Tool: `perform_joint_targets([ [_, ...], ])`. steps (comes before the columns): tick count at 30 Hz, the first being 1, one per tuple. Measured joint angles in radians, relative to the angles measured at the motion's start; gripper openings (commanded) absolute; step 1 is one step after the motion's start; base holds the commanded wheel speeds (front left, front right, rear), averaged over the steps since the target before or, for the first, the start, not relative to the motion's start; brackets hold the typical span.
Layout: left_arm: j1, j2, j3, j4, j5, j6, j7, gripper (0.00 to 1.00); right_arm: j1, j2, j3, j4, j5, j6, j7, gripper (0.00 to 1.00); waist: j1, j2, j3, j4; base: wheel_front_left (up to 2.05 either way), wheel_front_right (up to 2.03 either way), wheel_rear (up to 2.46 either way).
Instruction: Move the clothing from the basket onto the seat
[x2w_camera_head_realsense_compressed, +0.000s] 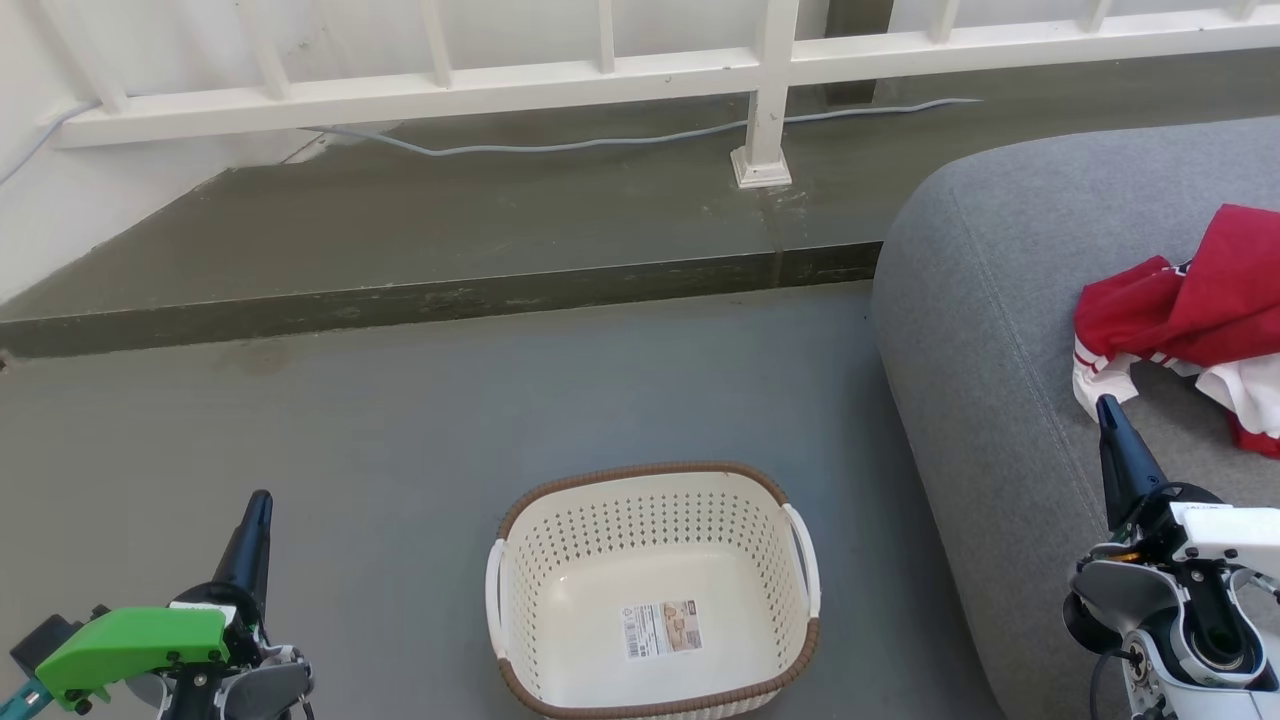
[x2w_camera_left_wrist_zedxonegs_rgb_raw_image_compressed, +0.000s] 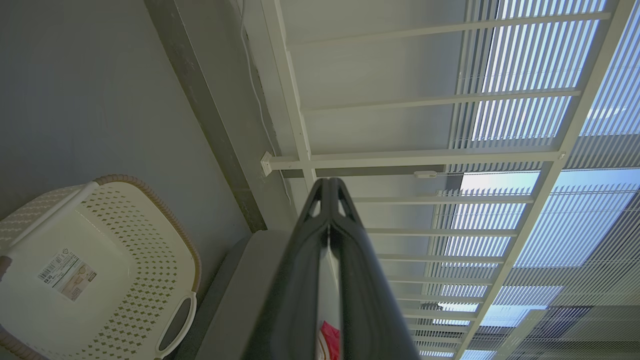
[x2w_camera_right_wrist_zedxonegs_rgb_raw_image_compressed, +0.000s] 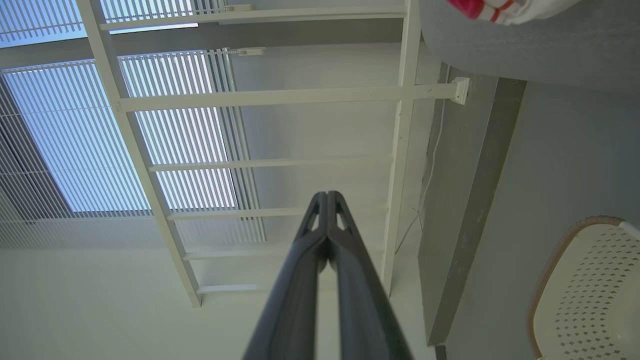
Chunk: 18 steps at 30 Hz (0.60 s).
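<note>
My left tool (x2w_camera_head_realsense_compressed: 261, 498) and right tool (x2w_camera_head_realsense_compressed: 1106, 405) are clenched, empty; turning, the right could snag the clothing (x2w_camera_head_realsense_compressed: 1190, 310) off the seat (x2w_camera_head_realsense_compressed: 980, 330).

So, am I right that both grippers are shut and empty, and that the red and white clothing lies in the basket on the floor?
Not quite. The head view shows the clothing on the grey seat, not in the basket, which holds only a label. The rest stands: the left gripper and right gripper are shut and empty, and the basket is on the floor.
</note>
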Motion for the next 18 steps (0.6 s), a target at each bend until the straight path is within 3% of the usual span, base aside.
perform_joint_targets([
  [18,-0.001,0.0,0.005,0.011,0.0,-0.001,0.001,0.0,0.0,0.001,-0.002,0.004,0.0,0.0,0.001,0.0,0.0,0.0,0.0,0.0,0.0,0.0,0.0],
])
